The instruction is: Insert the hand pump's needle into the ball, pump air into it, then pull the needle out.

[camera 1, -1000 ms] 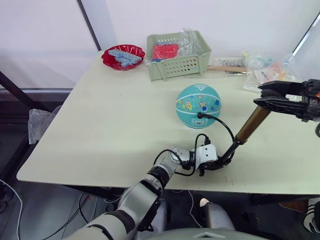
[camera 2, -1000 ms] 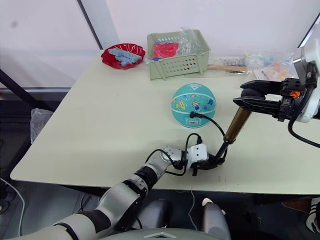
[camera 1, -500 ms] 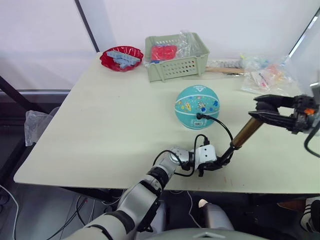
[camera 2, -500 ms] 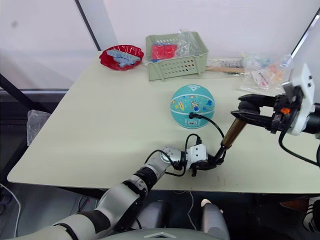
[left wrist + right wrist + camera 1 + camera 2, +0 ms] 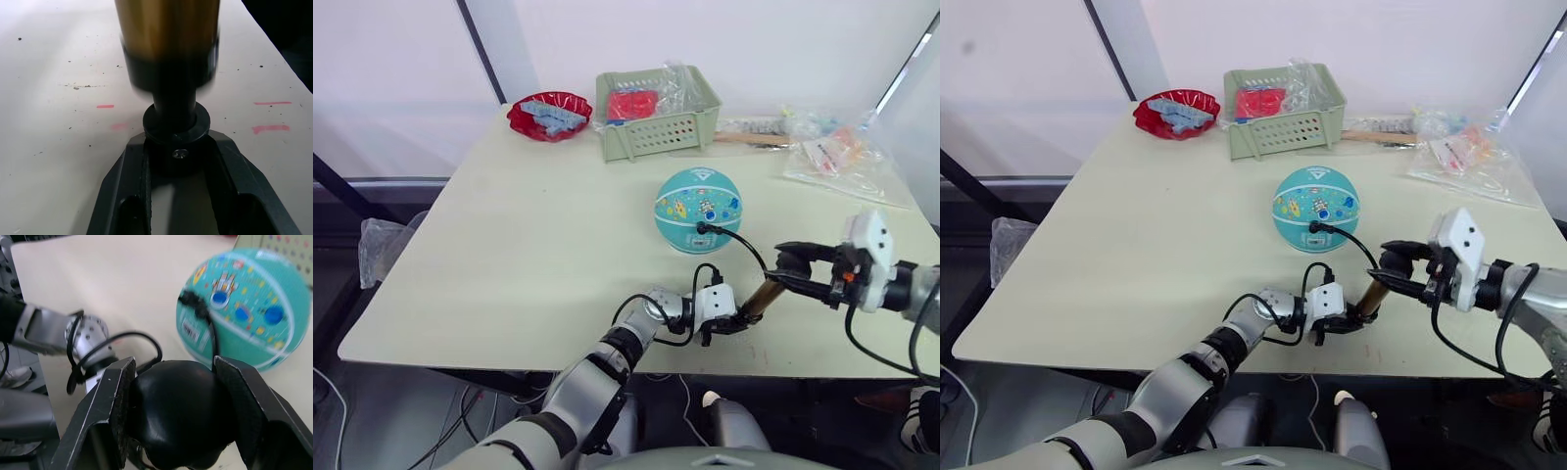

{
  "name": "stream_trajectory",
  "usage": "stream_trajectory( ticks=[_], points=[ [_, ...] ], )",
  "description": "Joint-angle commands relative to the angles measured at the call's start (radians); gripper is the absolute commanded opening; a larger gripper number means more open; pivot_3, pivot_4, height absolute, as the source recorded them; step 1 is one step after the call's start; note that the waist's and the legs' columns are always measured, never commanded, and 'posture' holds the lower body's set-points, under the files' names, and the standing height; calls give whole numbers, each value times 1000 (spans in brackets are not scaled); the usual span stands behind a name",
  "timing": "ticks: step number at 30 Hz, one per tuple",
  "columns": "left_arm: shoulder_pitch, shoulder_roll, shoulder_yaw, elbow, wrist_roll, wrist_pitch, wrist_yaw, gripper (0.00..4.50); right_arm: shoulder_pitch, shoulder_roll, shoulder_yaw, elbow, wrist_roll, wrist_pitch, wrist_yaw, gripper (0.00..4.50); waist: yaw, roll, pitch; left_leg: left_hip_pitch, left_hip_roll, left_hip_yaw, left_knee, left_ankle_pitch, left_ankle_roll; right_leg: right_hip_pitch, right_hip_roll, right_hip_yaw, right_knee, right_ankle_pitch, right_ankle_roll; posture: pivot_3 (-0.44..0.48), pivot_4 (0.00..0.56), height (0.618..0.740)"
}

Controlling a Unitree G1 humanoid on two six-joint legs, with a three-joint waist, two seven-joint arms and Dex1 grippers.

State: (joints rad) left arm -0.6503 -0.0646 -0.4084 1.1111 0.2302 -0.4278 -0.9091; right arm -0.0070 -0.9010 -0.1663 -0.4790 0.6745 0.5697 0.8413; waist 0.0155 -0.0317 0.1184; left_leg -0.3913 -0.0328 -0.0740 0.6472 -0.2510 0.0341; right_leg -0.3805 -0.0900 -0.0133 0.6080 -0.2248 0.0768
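Note:
The teal ball [image 5: 699, 209] sits mid-table. A small black fitting [image 5: 705, 228] is plugged into the ball's near side, so the needle itself is hidden inside. From the fitting a black hose [image 5: 750, 252] loops down to the hand pump [image 5: 759, 298]. The pump leans up to the right near the front edge. My left gripper [image 5: 176, 161] is shut on the pump's black lower end, under the brass cylinder [image 5: 166, 39]. My right gripper [image 5: 178, 396] is shut on the pump's black handle [image 5: 178, 418], low and close to the left gripper [image 5: 729, 321].
At the back stand a green basket [image 5: 661, 117] with red items and a red bowl [image 5: 548, 113] of blue pieces. Plastic bags [image 5: 842, 152] and a wooden stick [image 5: 749, 137] lie at the back right. The table's front edge [image 5: 783, 372] runs just under both grippers.
My right gripper has pushed the handle down and left toward the left gripper, so much less brass shows. The ball, hose fitting and left gripper have stayed put.

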Motion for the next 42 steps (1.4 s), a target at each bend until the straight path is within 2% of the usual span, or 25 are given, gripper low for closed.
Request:
stream_trajectory(
  ticks=[1,6,13,20,28,31,42],
  points=[
    [76,64,-77,139,105,87,-16,1104,-2,-1,-11,15,-27,16,-11,2092,0,-1,1,1,0,5,0,-1,2,-2,-1,2,0,1,1,0,150,737],
    [76,63,-78,140,106,87,-15,1104,-66,-29,-103,22,48,50,11,2092,5,-4,4,11,-1,23,3,-11,15,-2,-18,-2,-2,6,10,0,150,737],
    [77,62,-79,141,107,86,-12,1104,-209,-111,-250,33,215,158,38,2092,22,-6,10,9,0,43,4,-14,21,-16,-30,-2,-4,17,16,0,150,737],
    [75,62,-80,143,109,86,-10,1104,-348,-179,-352,75,358,254,24,2092,24,-9,14,9,2,46,6,-17,18,-15,-33,-5,-6,19,16,0,150,737],
    [70,62,-80,146,109,87,-12,1104,-451,-213,-405,134,444,312,-5,2092,25,-8,15,8,2,44,6,-18,18,-15,-34,-9,-7,19,16,0,150,737],
    [69,62,-80,146,109,87,-13,1104,-421,-208,-389,112,434,320,0,2092,25,-8,15,6,2,40,6,-17,18,-15,-34,-13,-7,20,15,0,150,737],
    [76,62,-79,143,109,86,-7,1104,-157,-125,-191,27,183,166,28,2092,21,-11,7,10,3,34,6,-18,17,-4,-33,-21,-17,22,16,0,150,737]
  ],
)
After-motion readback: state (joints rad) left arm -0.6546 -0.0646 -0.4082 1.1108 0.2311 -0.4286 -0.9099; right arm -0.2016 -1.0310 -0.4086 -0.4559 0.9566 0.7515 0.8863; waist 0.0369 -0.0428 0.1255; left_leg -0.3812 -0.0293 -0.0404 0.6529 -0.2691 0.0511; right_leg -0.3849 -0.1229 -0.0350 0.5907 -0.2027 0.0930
